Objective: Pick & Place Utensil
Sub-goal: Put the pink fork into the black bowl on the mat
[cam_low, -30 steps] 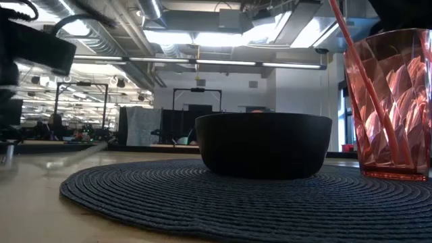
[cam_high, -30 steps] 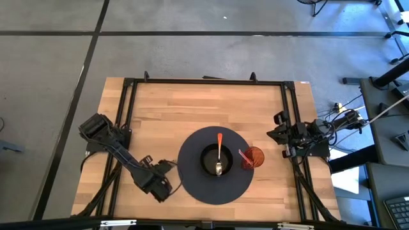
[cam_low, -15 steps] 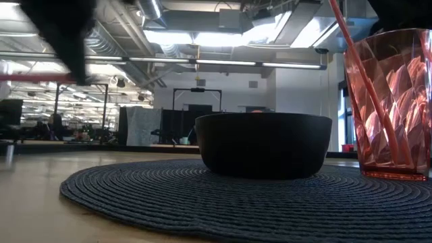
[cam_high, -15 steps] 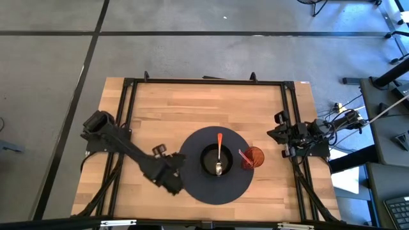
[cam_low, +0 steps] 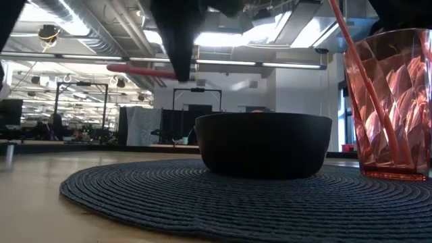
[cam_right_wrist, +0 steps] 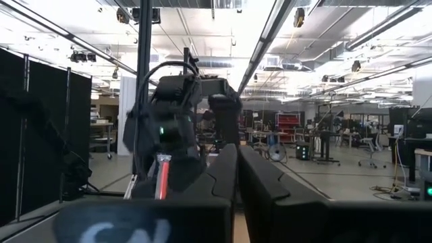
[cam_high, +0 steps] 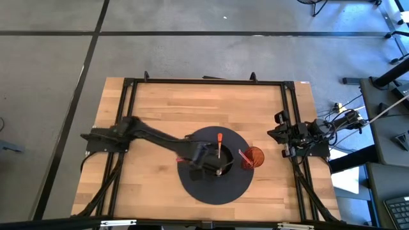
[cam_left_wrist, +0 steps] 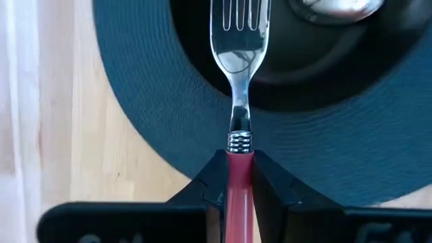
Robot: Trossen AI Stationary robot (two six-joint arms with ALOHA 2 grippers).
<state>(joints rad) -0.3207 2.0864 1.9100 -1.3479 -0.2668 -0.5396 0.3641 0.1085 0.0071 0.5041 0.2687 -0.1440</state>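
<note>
A black bowl stands on a round dark woven mat; it also shows in the low view. An orange-handled spoon lies in the bowl. A red cup with a straw stands at the mat's right edge. My left gripper is shut on a red-handled fork above the bowl's left side; the tines reach over the bowl's rim. My right gripper is shut and empty at the table's right edge. My left gripper pinches the fork's red handle between its two fingers, just behind the metal collar. The fingers come from above, and the fork passes between them. The fork is lifted clear and level, its handle sticking out toward the table's left and its tines toward the bowl.
A black metal frame runs around the wooden tabletop. Bare wood lies at the far side and to the left of the mat.
My left gripper has swung from the table's near left toward the right and far side, over the mat to the bowl, turning as it went. It has carried the fork along, shut on it all the while.
</note>
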